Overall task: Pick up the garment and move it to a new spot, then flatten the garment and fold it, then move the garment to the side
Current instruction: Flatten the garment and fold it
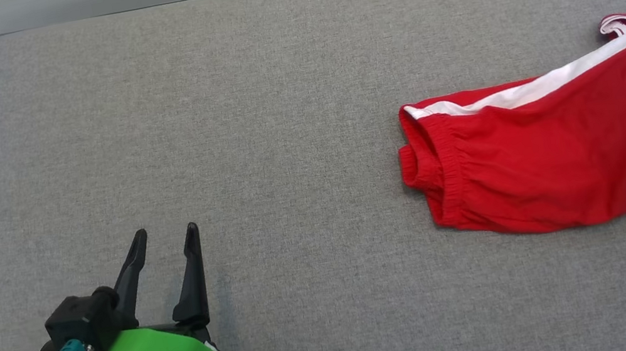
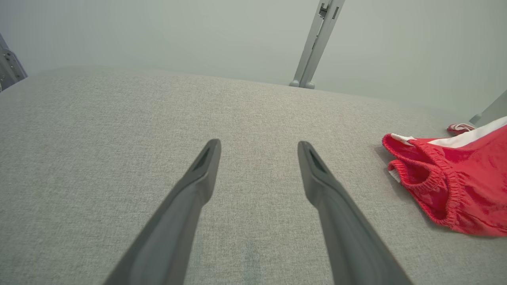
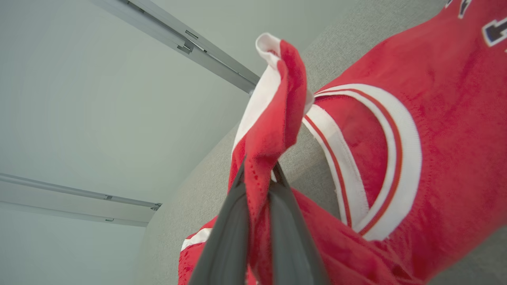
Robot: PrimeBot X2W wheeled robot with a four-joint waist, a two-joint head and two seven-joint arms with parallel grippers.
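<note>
Red shorts [image 1: 540, 163], white stripe, rumpled; leg hem seemingly lifted.

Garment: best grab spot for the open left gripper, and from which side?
Likely the elastic waistband, with the left gripper coming low from the robot's left. That bunched edge faces it across the table and stands up in a fold; the right gripper pinches the garment at the other end.

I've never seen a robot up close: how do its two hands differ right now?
The left hand has its fingers spread wide; the right hand has them pinched together. The left hand holds nothing, with only grey table between its fingers; the right hand grips a fold of the red garment. Both have two long dark fingers.
</note>
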